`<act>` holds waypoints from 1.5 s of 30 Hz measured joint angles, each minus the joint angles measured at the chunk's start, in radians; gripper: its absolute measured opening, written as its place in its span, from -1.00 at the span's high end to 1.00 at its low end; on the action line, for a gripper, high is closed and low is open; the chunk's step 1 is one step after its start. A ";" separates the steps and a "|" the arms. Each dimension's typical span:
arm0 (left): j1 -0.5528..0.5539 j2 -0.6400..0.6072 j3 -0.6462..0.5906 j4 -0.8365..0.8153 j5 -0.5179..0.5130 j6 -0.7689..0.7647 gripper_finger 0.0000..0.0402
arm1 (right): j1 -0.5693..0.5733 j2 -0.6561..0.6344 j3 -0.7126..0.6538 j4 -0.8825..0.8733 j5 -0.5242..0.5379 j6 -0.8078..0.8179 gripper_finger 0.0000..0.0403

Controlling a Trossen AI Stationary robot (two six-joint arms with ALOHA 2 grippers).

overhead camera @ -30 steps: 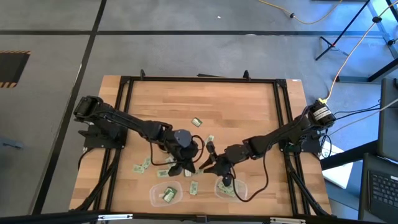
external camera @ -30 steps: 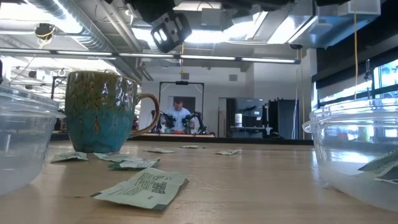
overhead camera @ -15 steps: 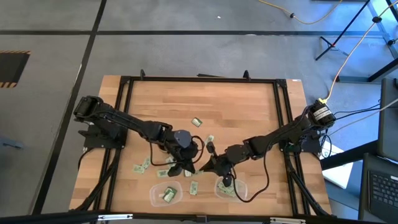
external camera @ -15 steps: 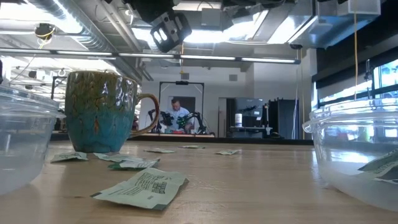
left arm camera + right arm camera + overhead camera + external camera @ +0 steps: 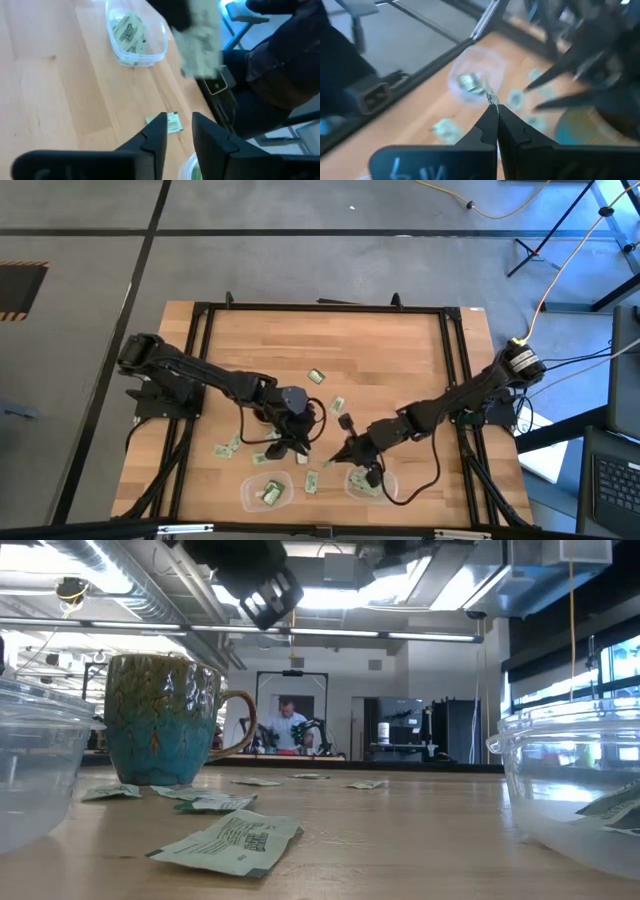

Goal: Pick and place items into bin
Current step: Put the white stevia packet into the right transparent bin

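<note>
- The two clear bins sit at the worktop's near edge: the left bin (image 5: 248,486) holds a few pale green packets (image 5: 270,494), and the right bin (image 5: 391,480) holds some too.
- One loose packet (image 5: 232,842) lies flat on the wood between the bins.
- My right claw (image 5: 343,459) has dropped back towards the near edge since a second ago and now hangs just beside the right bin. Its fingers are pressed tight together, with a thin pale sliver (image 5: 491,98) nipped at the tips, apparently a packet's edge.
- My left claw (image 5: 290,448) hovers just behind the left bin. Its fingers (image 5: 156,131) stand apart with nothing between them. In the low view its outline overhead has shifted from a moment ago.
- The brown-and-teal mug (image 5: 165,720) stands upright behind the left bin, with more packets scattered around it.
- Further packets (image 5: 317,376) lie towards the middle of the pale wood worktop (image 5: 380,350); its far end is bare.
- Beyond it, a person (image 5: 290,725) stands at another rig in a lit room with a grey floor (image 5: 300,270).
</note>
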 joint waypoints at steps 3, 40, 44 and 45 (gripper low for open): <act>0.005 -0.016 0.000 -0.021 0.000 0.051 0.55 | 0.026 -0.026 0.000 -0.117 -0.001 0.178 0.99; -0.096 -0.131 0.000 -0.123 -0.019 0.118 0.56 | 0.170 -0.006 -0.060 -0.493 -0.047 1.023 0.46; -0.161 -0.220 0.000 -0.181 -0.163 0.065 0.56 | 0.161 -0.006 -0.061 -0.445 -0.106 0.976 0.29; -0.178 -0.243 0.000 -0.206 -0.207 0.044 0.56 | 0.160 -0.006 -0.061 -0.422 -0.132 0.965 0.26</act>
